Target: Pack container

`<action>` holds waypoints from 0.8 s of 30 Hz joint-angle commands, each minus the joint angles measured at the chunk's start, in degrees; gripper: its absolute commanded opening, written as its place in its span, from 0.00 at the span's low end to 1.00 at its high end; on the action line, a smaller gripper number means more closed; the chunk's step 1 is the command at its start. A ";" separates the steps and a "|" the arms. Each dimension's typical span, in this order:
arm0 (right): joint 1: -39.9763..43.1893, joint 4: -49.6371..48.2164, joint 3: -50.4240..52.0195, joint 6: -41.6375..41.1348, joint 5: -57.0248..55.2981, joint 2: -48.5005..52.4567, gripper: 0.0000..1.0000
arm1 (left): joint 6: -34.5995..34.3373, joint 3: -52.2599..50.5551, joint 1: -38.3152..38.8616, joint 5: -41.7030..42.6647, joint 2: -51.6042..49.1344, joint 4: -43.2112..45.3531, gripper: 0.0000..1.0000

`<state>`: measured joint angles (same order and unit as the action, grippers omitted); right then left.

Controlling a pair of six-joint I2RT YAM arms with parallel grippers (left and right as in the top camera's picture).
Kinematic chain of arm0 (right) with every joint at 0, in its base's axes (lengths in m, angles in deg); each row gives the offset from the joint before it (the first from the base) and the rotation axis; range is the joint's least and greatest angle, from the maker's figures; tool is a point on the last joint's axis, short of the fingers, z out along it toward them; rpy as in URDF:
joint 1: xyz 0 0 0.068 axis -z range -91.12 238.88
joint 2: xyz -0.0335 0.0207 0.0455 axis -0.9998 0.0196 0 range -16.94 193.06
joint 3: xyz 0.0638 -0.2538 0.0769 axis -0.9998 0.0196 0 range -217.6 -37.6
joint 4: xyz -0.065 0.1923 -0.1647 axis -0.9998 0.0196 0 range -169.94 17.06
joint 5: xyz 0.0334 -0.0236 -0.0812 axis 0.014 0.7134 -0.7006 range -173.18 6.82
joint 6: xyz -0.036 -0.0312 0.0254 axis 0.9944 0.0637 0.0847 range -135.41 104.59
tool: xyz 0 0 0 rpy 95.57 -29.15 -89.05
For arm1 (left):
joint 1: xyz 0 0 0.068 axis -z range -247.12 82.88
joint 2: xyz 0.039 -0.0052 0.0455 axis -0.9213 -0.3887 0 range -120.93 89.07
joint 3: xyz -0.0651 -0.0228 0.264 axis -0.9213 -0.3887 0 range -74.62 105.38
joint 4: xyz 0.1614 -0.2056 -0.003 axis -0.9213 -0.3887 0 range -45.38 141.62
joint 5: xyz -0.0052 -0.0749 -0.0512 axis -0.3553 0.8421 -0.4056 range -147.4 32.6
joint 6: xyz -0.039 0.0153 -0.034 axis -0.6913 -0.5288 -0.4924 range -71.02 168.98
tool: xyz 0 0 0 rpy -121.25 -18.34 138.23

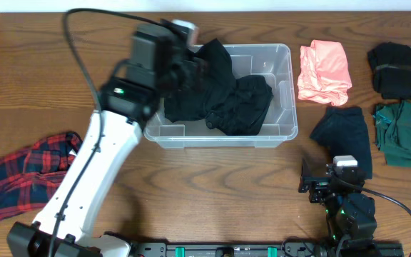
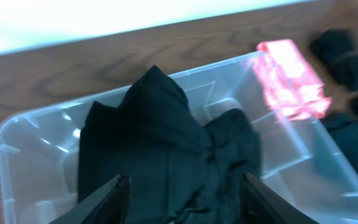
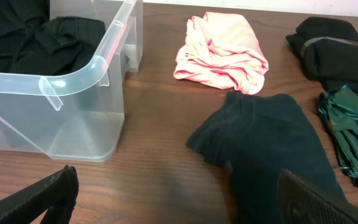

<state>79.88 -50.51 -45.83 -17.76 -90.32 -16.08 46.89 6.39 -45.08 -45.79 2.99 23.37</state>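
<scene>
The clear container (image 1: 285, 71) stands mid-table with black garments (image 1: 237, 103) heaped inside. In the left wrist view its rim (image 2: 17, 134) frames the black cloth (image 2: 160, 137), which bunches up to a peak. My left gripper (image 2: 185, 196) hangs over the bin's left half. Its fingers (image 2: 114, 196) stand apart with black cloth filling the gap, and whether they pinch it does not show. My right gripper (image 3: 176, 180) rests open near the front right (image 1: 332, 178), holding nothing. The bin's corner (image 3: 86, 68) lies to its left.
Right of the bin lie a pink garment (image 1: 325, 71), a folded black one (image 1: 394, 68), a green one (image 1: 404, 132) and a dark navy one (image 1: 344, 135) just ahead of my right gripper. A red plaid shirt (image 1: 20, 175) lies at the left edge.
</scene>
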 commanded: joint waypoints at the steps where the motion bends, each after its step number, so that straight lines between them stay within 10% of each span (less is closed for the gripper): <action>1: 0.46 0.11 0.11 -0.20 -0.13 -0.11 0.99 | 5.77 0.85 3.87 -17.68 -2.03 0.24 0.57; 24: 0.46 0.09 0.11 -0.17 -0.13 -0.11 0.99 | 5.05 0.85 4.87 -25.03 -19.17 14.29 0.57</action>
<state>79.88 -50.51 -45.83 -17.78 -90.32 -16.08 51.81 6.39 -40.05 -69.44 -13.80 36.83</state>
